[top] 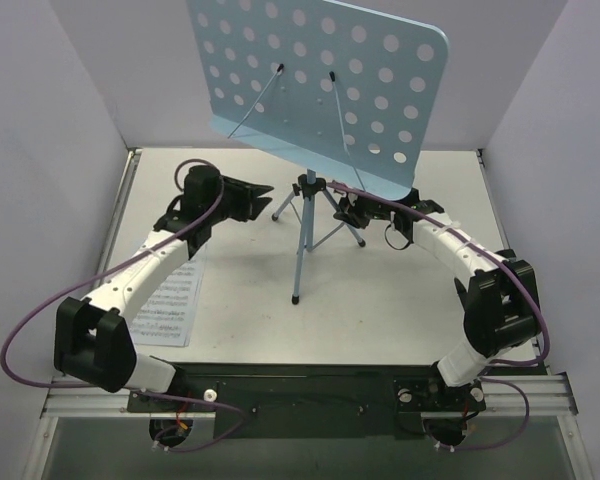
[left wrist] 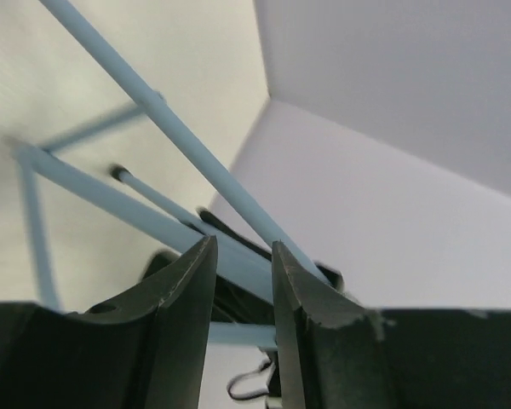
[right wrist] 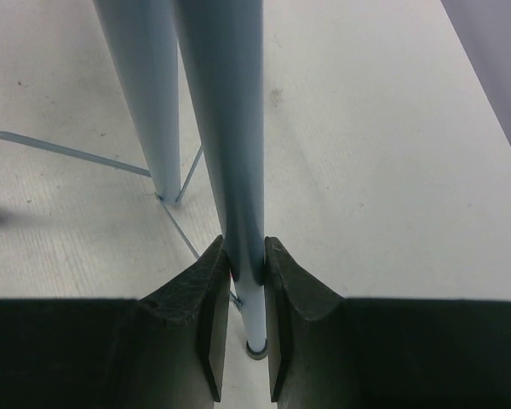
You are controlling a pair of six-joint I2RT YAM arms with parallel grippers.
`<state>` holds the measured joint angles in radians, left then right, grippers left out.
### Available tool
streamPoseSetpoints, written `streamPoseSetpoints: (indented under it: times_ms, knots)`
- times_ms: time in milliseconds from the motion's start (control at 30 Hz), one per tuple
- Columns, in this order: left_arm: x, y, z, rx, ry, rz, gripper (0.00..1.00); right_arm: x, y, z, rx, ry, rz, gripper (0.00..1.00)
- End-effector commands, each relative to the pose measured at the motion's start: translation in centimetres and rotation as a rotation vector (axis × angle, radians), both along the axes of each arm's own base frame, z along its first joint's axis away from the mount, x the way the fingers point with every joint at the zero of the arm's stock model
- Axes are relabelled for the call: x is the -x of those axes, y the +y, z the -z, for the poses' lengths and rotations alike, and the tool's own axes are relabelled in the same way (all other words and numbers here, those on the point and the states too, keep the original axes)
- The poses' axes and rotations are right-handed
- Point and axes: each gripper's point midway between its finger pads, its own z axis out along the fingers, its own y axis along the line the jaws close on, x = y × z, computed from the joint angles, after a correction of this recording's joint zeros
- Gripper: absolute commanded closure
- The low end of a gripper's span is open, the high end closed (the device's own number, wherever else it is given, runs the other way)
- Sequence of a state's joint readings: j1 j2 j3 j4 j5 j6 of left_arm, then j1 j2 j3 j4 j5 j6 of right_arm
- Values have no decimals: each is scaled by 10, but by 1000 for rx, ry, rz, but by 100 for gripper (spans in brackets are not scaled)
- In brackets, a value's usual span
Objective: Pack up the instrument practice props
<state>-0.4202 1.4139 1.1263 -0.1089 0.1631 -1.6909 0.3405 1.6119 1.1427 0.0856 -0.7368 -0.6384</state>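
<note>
The light-blue hole-punched music stand (top: 320, 80) stands on its thin tripod legs (top: 300, 250) at the back middle of the table. My right gripper (top: 343, 211) is shut on one tripod leg (right wrist: 221, 128), its fingertips (right wrist: 217, 260) pressing both sides of the tube. My left gripper (top: 264, 192) is open and empty just left of the tripod hub. Stand tubes (left wrist: 153, 111) cross beyond its tips (left wrist: 243, 256). A white sheet-music page (top: 175, 300) lies flat on the table under my left arm. The metronome is out of view.
Grey walls enclose the white table (top: 400, 300) on the left, back and right. The stand's front leg foot (top: 296, 297) rests mid-table. Purple cables (top: 20, 340) loop beside both arms.
</note>
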Motion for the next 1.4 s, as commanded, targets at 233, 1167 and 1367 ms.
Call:
streamPoseSetpoints:
  times_ms: [233,1167,1367]
  knots:
    - [7,123,82,-893,-416,292,43,45,-1,45,61,221,-82,99]
    - [39,-55,-76,2054,2263,-697,49,47,6,46,21,128,-129,99]
    - [31,-56,-70,2064,2201,-683,63,48,8,45,8,140,-130,99]
